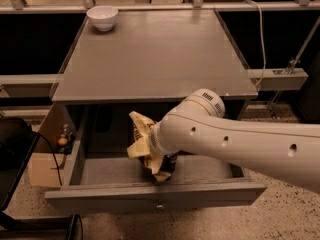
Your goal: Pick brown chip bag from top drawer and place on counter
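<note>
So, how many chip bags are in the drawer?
1: the bag stands in the open drawer, at the gripper; the arm may hide others.
</note>
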